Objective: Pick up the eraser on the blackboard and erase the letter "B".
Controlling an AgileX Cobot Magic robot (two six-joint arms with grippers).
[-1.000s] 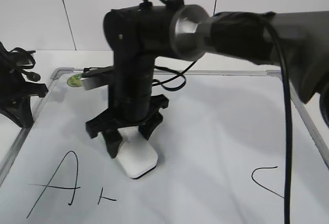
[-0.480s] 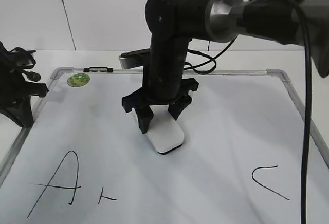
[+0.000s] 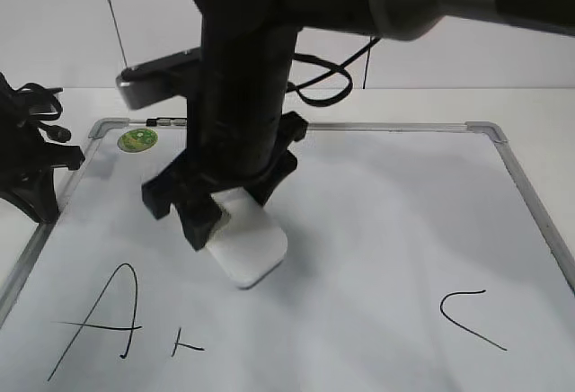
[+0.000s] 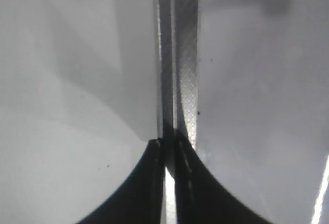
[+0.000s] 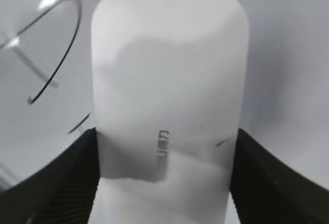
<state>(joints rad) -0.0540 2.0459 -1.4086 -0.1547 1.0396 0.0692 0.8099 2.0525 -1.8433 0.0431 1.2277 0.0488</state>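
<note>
Black marker writing on the blackboard (image 3: 386, 221) reads as a slanted "A" (image 3: 99, 325) at about 8 o'clock, an angular "C" (image 3: 467, 318) at about 4 o'clock, and between them, just right of the "A", a small leftover stroke of the letter "B" (image 3: 186, 345). A round green sticker (image 3: 137, 139) sits in the board's 10 o'clock corner; its print is too small to read. The eraser (image 3: 247, 250) is held above the board's middle, up and to the right of the leftover stroke, with a short dark printed mark on top that the right wrist view shows but not legibly. The right hand (image 5: 163, 178) is clamped on the eraser, one finger pressed to each long side. The left hand (image 4: 169, 183) has its fingers pressed together on nothing, over a metal strip (image 4: 180, 54). The left hand is at 9 o'clock.
</note>
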